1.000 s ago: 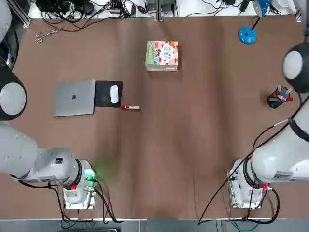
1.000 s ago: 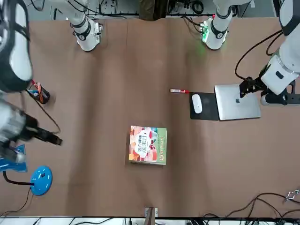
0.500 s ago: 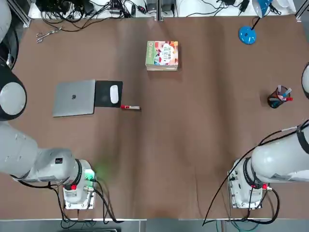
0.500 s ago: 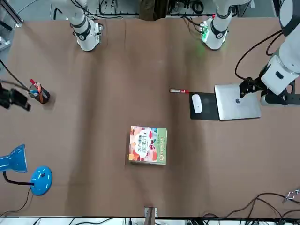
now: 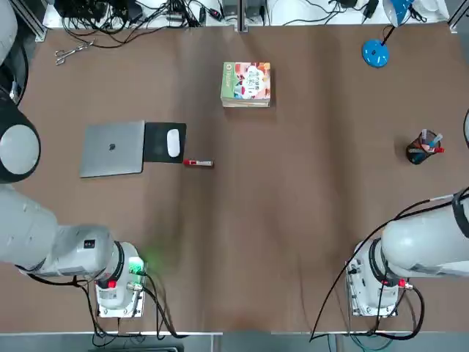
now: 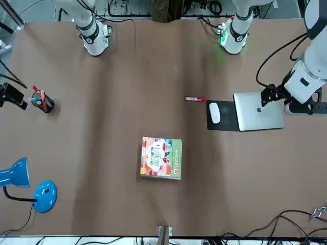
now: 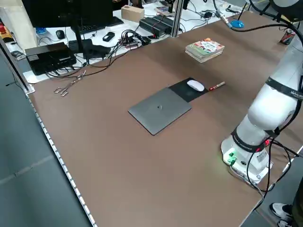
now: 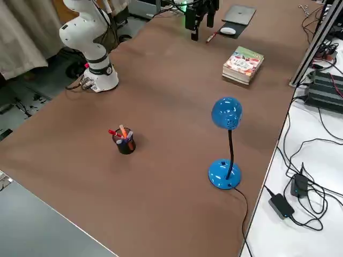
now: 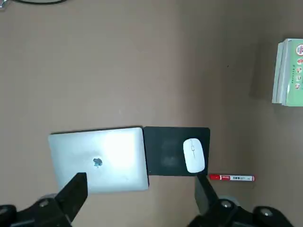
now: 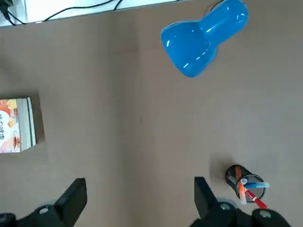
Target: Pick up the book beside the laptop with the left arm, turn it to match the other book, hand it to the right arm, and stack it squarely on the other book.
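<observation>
We see glossy white, rounded segments on the left arm (image 5: 29,227) — black band, red button, green-lit base at lower left from above. The right arm (image 5: 425,242) matches in white, with black cables, a red button and a bolted base plate at lower right.

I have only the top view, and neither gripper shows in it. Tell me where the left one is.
Observer: By the front view, the left gripper is up over the table, on the laptop's side.

Operator: Report its jaws.

Observer: Open with nothing held, in the left wrist view.

Operator: Now the right one.

Observer: The right gripper has its jaws open too, and holds nothing, in the right wrist view.
</observation>
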